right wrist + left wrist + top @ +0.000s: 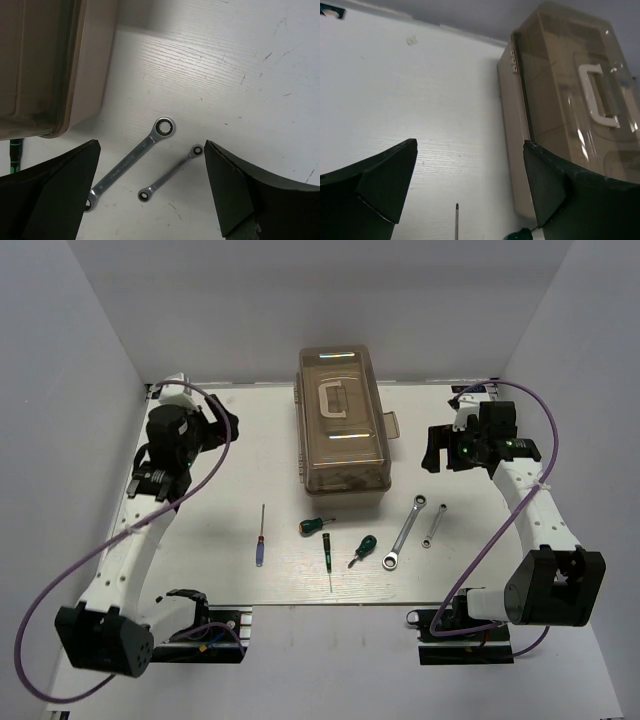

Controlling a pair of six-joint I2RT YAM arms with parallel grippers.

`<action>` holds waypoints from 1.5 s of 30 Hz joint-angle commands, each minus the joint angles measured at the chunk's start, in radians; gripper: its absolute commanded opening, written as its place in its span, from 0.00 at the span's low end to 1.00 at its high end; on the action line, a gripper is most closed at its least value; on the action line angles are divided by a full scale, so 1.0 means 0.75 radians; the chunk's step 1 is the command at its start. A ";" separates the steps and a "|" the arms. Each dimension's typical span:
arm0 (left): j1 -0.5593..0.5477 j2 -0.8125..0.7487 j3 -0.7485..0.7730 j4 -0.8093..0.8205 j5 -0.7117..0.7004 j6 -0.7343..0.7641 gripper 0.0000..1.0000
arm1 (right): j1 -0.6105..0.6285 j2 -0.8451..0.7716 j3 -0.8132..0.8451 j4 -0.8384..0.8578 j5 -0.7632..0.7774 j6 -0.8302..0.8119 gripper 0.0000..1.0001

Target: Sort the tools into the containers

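Starting from scratch: six tools lie loose up front, blue-handled screwdriver [261, 538], three green-handled screwdrivers [328, 558], long wrench [404, 532], short wrench [434, 525], none sorted yet. Farther back the beige toolbox [342, 425] sits with lid shut, left gripper [222, 428] and right gripper [437, 448] flanking it, both spread wide and empty.

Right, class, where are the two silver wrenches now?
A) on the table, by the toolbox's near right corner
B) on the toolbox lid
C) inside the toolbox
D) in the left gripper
A: the long wrench and the short wrench lie side by side on the table, just off the closed toolbox's near right corner.
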 commanded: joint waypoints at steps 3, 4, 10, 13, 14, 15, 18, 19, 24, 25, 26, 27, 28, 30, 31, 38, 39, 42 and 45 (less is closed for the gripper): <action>0.001 0.185 0.083 -0.025 0.262 0.005 0.86 | -0.007 -0.041 0.030 0.126 -0.093 -0.102 0.90; 0.001 0.208 0.100 -0.013 0.297 0.005 0.80 | -0.005 -0.045 0.038 0.132 -0.166 -0.116 0.90; -0.012 0.302 0.128 0.069 0.463 -0.007 0.00 | 0.013 0.035 0.171 0.096 -0.504 -0.339 0.17; -0.012 0.329 0.128 0.088 0.504 -0.007 0.00 | 0.052 0.129 0.331 0.159 -0.525 -0.243 0.00; -0.012 0.329 0.128 0.088 0.518 -0.007 0.00 | 0.060 0.154 0.440 0.183 -0.525 -0.229 0.00; -0.012 0.343 0.128 0.088 0.518 -0.007 0.07 | 0.089 0.202 0.478 0.190 -0.521 -0.174 0.00; -0.012 0.355 0.143 0.088 0.549 -0.007 0.60 | 0.170 0.352 0.682 0.210 -0.523 -0.064 0.31; -0.012 0.371 0.143 0.088 0.581 -0.007 0.75 | 0.209 0.455 0.770 0.214 -0.521 0.032 0.47; -0.012 0.437 0.169 0.128 0.667 -0.023 0.82 | 0.371 0.685 1.049 0.318 -0.556 0.548 0.90; -0.012 0.437 0.169 0.129 0.668 -0.040 0.83 | 0.399 0.744 1.079 0.309 -0.531 0.553 0.90; -0.012 0.455 0.169 0.141 0.680 -0.040 0.83 | 0.420 0.771 1.110 0.294 -0.436 0.543 0.90; -0.012 0.470 0.181 0.141 0.680 -0.054 0.83 | 0.481 0.818 1.222 0.252 -0.400 0.538 0.90; -0.012 0.470 0.182 0.155 0.696 -0.054 0.83 | 0.498 0.871 1.259 0.205 -0.374 0.534 0.87; -0.012 0.484 0.182 0.172 0.696 -0.068 0.83 | 0.551 0.910 1.327 0.169 -0.251 0.536 0.74; -0.012 0.484 0.182 0.172 0.696 -0.068 0.83 | 0.565 0.927 1.327 0.169 -0.224 0.538 0.71; -0.012 0.509 0.208 0.184 0.696 -0.068 0.83 | 0.676 0.953 1.331 0.116 0.060 0.530 0.68; -0.012 0.509 0.208 0.184 0.696 -0.068 0.83 | 0.678 0.956 1.329 0.106 0.135 0.532 0.68; -0.012 0.521 0.220 0.196 0.711 -0.068 0.83 | 0.690 0.966 1.325 0.088 0.225 0.526 0.66; -0.012 0.521 0.233 0.196 0.711 -0.081 0.83 | 0.692 0.970 1.321 0.094 0.252 0.532 0.66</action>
